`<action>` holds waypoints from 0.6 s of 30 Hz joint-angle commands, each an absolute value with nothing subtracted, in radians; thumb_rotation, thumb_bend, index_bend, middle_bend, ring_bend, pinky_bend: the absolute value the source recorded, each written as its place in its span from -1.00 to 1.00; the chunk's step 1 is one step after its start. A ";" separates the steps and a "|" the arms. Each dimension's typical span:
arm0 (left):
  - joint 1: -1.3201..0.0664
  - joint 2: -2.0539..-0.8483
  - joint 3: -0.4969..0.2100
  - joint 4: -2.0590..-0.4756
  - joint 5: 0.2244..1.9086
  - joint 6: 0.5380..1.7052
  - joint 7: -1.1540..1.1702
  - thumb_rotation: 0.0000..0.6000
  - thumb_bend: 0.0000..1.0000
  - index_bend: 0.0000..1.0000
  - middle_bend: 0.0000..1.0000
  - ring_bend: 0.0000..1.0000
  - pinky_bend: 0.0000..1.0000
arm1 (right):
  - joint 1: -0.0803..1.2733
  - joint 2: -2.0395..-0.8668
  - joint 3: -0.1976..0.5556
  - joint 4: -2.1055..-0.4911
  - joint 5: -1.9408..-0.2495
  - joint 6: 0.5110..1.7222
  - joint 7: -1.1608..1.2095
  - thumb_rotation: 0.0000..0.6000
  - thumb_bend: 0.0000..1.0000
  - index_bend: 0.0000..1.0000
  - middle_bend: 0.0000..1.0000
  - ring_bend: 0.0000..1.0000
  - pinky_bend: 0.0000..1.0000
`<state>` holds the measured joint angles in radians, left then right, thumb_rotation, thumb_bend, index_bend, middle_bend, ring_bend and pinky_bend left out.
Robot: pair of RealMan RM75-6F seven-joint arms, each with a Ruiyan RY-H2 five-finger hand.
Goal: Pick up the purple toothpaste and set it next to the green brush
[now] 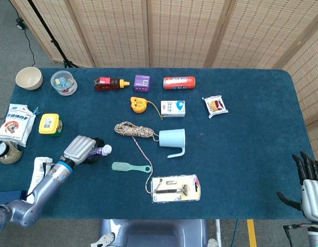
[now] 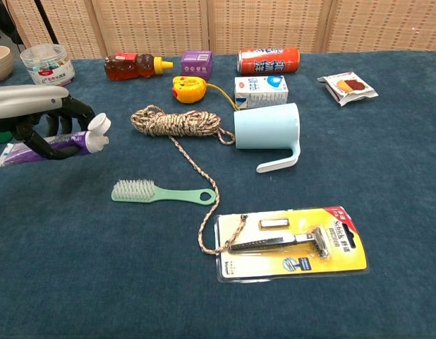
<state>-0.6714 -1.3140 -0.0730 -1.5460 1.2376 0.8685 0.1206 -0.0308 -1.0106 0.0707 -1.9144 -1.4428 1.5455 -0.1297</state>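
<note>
My left hand (image 1: 80,149) grips the purple toothpaste (image 1: 104,150) from above, its fingers curled around the tube. In the chest view the left hand (image 2: 33,111) holds the toothpaste (image 2: 63,144) tilted, white cap end raised and pointing right, off the cloth. The green brush (image 1: 130,167) lies flat to the right of the hand, bristles at its left end; in the chest view the brush (image 2: 161,192) sits below and right of the tube. My right hand (image 1: 308,180) hangs off the table's lower right corner, fingers spread, holding nothing.
A coiled rope (image 2: 176,122) trails down to a yellow razor pack (image 2: 292,242). A pale blue mug (image 2: 267,131) lies on its side right of the rope. A yellow tape measure (image 2: 186,90), milk box (image 2: 261,91) and bottles stand further back. Packets lie at the left edge (image 1: 15,123).
</note>
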 commanded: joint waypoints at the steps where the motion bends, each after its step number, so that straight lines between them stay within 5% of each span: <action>1: -0.679 -1.264 -0.085 -1.568 1.258 0.866 0.099 1.00 1.00 0.18 -0.11 0.03 0.14 | -0.018 -1.009 0.076 -1.914 -1.448 1.531 -0.121 1.00 -0.69 -1.00 -1.00 -1.00 -1.00; 18: -0.835 -1.011 -0.102 -1.683 1.426 0.645 -0.005 1.00 1.00 0.22 -0.08 0.03 0.15 | 0.152 -1.012 0.125 -1.874 -1.548 1.359 0.101 1.00 -0.69 -1.00 -1.00 -1.00 -1.00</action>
<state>-0.8057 -1.0340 -0.1019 -1.6572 1.4109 0.6776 -0.0073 0.1136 -1.0051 0.1142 -1.8940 -1.5169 1.3951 0.0494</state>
